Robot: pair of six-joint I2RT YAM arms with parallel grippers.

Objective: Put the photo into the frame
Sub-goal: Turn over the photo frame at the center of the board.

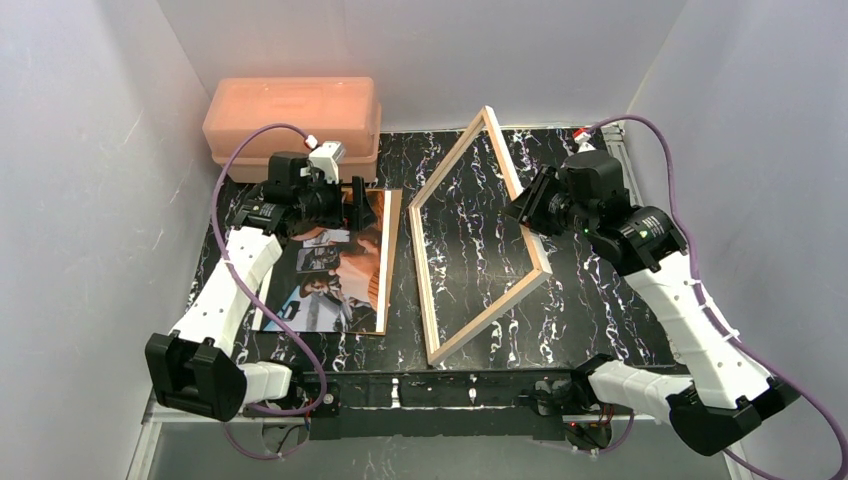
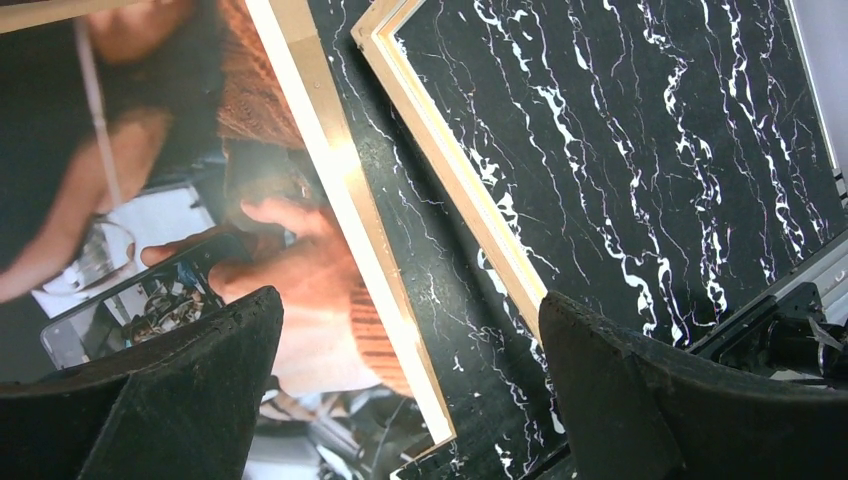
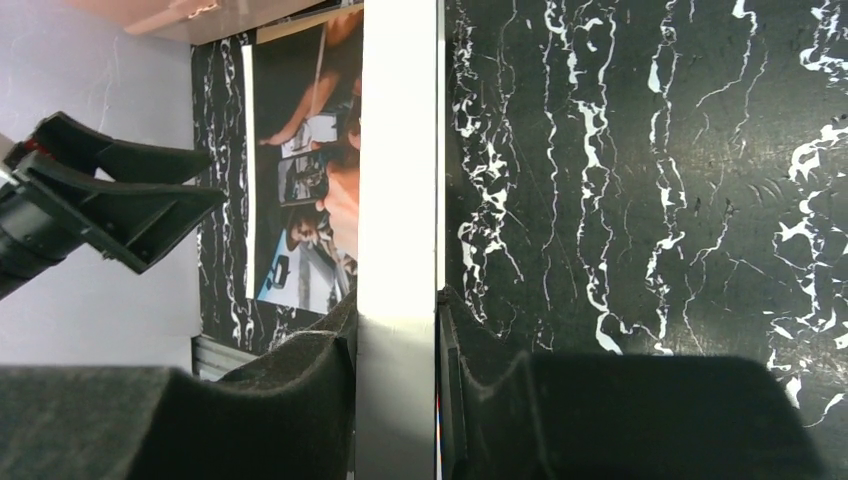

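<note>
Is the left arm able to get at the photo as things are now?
Probably yes: the left gripper is open over the photo, with nothing between them. The frame stands aside, held by the right gripper.

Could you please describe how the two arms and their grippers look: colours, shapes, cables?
The left arm and right arm have white rounded shells dotted with small holes, joined by black housings. A purple cable loops along each. The left gripper and right gripper are black; their fingers are broad, matte wedges. A small white connector with a red tip sits by each wrist.
</note>
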